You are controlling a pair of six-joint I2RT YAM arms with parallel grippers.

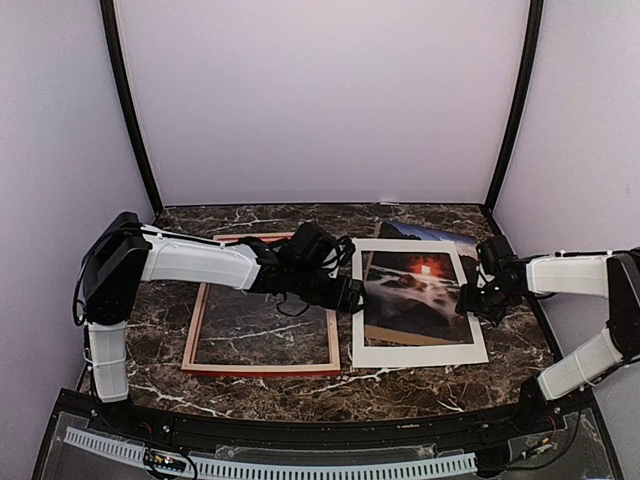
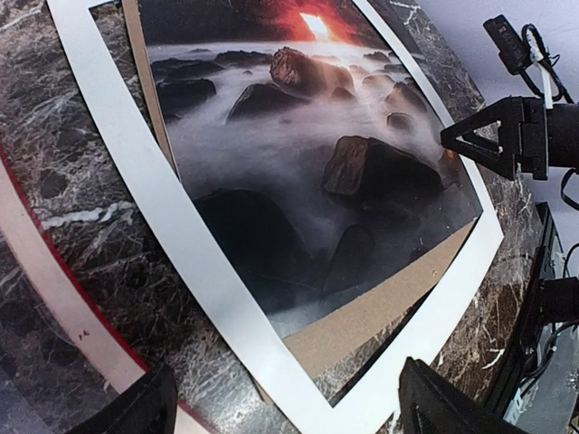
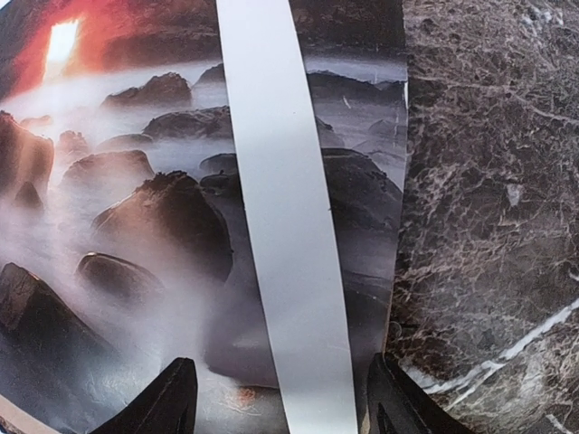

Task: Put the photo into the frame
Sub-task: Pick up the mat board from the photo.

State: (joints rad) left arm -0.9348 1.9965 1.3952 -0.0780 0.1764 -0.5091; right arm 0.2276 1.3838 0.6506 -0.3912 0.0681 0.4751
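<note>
So, the left pincer is spread wide open, the right one only partly, and both are gripping nothing. The left pincer (image 2: 285, 389) hangs low at the left edge of the white mat (image 2: 222, 289), and the mat's near-left corner shows right between its fingertips. I can't tell if the fingers actually touch it. The photo (image 2: 298, 154) lies flat just ahead of that pincer, under the mat: dark rocks, mist, and a red-orange glow at the far end. A sliver of brown backing board (image 2: 380, 312) peeks out along the photo's near edge inside the mat opening. The frame (image 1: 260, 368) is on the outer side of the left pincer, under its arm, flat on the marble table (image 1: 420, 390). It's pale side up with only tabletop inside it, and its closest rail sits just beside the mat with a strip of marble between them. The right pincer (image 3: 280, 362) is at the mat's opposite edge, facing the left one and straddling the white strip. The photo shows on both sides of that strip, and its edge ends on the marble just outside the pincer.
</note>
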